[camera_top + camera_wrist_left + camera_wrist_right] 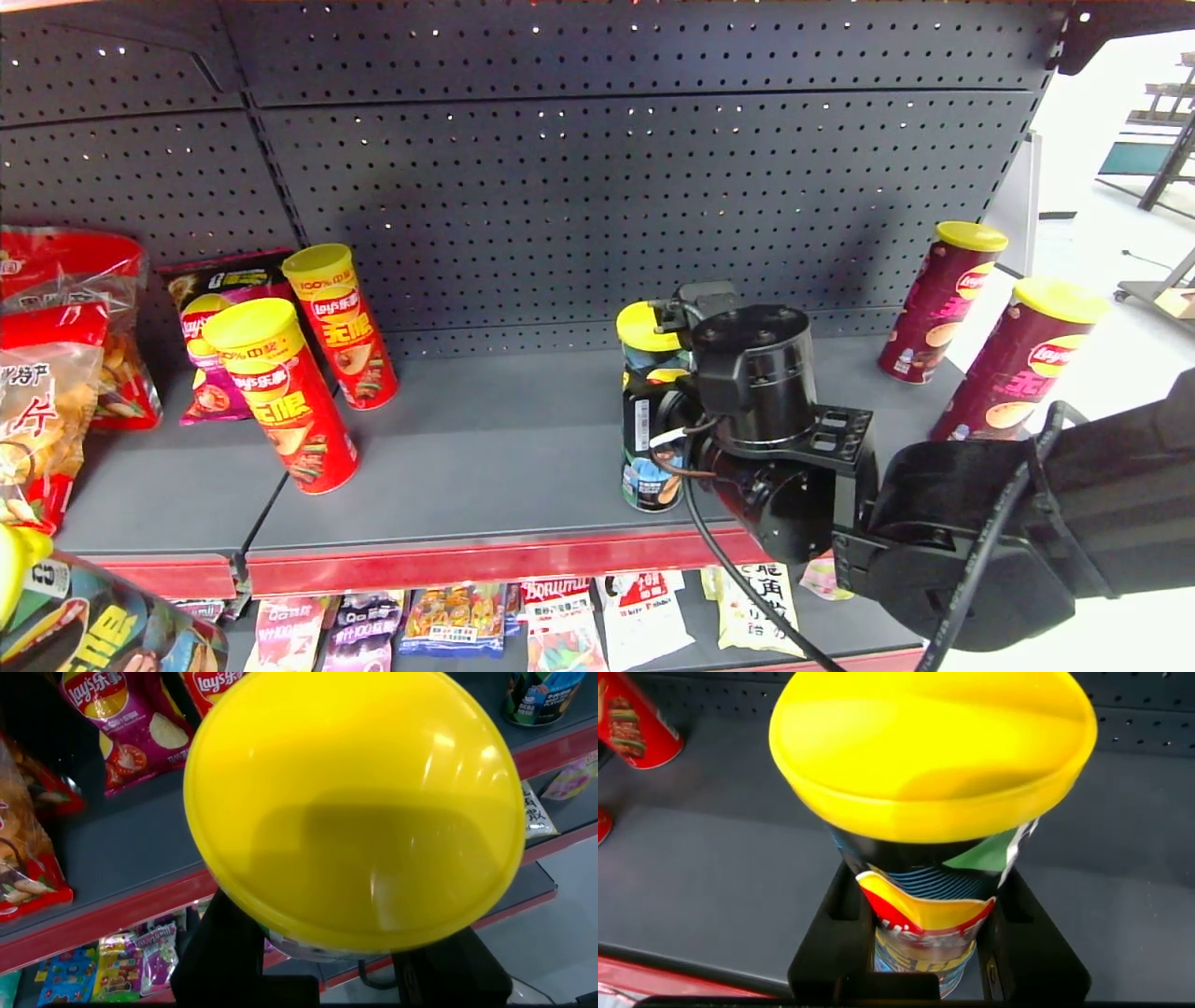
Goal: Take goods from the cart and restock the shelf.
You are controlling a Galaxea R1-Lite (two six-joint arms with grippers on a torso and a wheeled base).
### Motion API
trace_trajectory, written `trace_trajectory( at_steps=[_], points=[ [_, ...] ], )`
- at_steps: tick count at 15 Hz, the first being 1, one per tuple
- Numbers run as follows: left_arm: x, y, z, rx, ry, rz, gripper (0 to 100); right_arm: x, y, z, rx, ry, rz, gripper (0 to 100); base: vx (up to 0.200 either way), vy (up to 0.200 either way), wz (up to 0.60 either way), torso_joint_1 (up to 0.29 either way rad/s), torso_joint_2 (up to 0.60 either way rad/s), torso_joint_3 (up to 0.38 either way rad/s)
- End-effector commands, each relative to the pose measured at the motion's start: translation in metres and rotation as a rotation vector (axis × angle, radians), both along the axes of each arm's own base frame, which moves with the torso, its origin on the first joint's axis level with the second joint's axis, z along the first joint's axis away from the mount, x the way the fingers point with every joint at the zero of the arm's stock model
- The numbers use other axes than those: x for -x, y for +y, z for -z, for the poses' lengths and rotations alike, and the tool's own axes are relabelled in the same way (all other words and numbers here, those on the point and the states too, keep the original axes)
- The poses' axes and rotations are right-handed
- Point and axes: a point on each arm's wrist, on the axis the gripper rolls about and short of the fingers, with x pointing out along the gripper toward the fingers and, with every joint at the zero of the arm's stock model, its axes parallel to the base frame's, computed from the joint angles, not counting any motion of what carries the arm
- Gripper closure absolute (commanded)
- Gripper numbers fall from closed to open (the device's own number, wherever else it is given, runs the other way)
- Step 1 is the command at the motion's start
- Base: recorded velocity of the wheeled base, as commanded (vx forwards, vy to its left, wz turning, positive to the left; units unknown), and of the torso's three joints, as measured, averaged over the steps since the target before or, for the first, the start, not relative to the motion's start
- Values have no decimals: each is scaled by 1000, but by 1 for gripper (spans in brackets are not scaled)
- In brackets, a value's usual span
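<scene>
Your right gripper (929, 929) was clamped on a dark can (647, 471), upright on the shelf (485, 467) between its fingers. Snack bags (56, 373) crowded the left end; two red cans (280, 401) (341, 322) stood well left of it, two maroon cans (943, 299) (1022, 359) well right. Your left gripper (327, 961) clasped a second can (355, 812).

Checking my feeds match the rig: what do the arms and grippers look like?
The right arm is matte black, with a round wrist drum, a slotted flat bracket and a black cable looping alongside. The right gripper and left gripper have plain black jaws.
</scene>
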Motion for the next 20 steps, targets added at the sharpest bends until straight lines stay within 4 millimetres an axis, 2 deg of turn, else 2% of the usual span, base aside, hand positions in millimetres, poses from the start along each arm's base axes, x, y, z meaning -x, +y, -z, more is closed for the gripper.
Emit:
trace_trajectory(
  at_steps=[1, 20],
  points=[
    [0, 0, 0, 0, -1, 0, 100, 4, 0, -1, 1, 2, -10, 100, 0, 0, 0, 0, 0, 0],
    [1, 0, -1, -1, -10, 0, 100, 15, 7, 4, -15, -33, 4, 100, 0, 0, 0, 0, 0, 0]
  ],
)
